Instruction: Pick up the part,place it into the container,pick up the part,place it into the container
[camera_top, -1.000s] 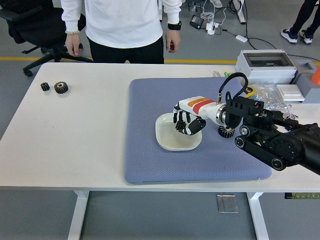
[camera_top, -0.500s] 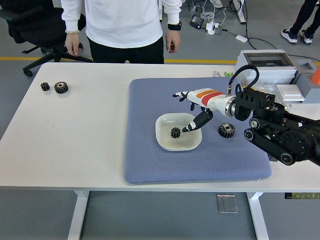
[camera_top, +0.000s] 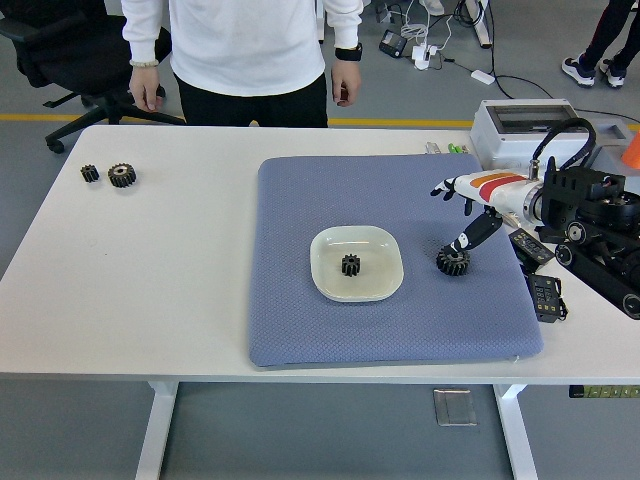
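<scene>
Open mat (camera_top: 300, 310) surrounds the dish (camera_top: 385, 288); 1 gear (camera_top: 453, 261) stands right of it.

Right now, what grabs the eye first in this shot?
The blue-grey padded mat mid-table, carrying a white square dish with a small black gear inside. Right of the dish, the robot's white-and-orange right hand hangs open beside a larger black gear. Two more dark gears sit far left, and a person in white stands behind.

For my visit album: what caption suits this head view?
Robot's open right hand hovers above a black metal gear on the blue mat; a smaller gear sits in the white dish.
</scene>
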